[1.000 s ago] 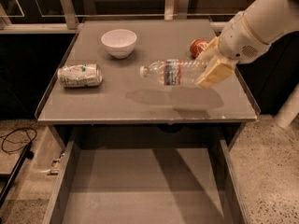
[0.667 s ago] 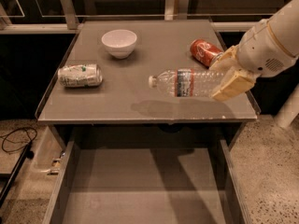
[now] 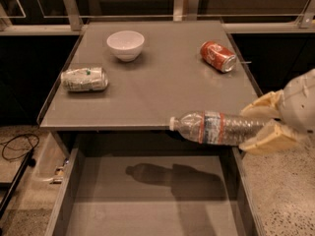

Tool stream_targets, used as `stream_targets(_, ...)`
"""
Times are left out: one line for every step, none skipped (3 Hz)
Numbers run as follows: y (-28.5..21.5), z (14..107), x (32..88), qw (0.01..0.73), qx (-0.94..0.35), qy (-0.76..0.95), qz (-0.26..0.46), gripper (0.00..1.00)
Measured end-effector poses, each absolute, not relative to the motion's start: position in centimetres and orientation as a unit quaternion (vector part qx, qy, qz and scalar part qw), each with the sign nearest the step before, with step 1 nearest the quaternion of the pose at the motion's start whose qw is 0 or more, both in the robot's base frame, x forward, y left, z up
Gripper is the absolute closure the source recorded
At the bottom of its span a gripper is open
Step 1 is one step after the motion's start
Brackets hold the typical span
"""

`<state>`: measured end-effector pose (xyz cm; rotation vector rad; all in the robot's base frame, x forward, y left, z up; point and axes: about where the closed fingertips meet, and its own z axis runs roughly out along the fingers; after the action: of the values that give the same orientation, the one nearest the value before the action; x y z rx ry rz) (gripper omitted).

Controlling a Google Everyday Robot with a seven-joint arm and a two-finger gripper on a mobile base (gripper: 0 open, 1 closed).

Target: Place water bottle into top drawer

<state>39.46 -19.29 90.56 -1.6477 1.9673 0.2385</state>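
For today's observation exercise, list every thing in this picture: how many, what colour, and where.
table: one, grey, centre
top drawer: one, grey, pulled open below the table front
water bottle: one, clear with red-blue-white label, held level over the top drawer, cap toward picture left
bowl: one, white, far left of table
crushed can: one, silver-green, left edge of table
soda can: one, red, far right of table, on its side
cable: one, black, floor at picture left
gripper: one, cream, picture right, shut on the water bottle
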Motion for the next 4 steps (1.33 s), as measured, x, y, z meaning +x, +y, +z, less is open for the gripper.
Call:
stream_targets(-19.3, 86.5, 37.3, 0.270, -0.600, 0.743, 0.122, 1.00)
stream_targets(-19.3, 83.0, 34.9, 0.255, -0.588, 0.752, 0.152, 1.00)
stream_targets(-18.8, 82.3, 35.0, 0.251, -0.591, 0.752, 0.151, 1.00)
stream_targets(-16.5, 76.7, 36.1, 0.224, -0.592, 0.756, 0.166, 1.00)
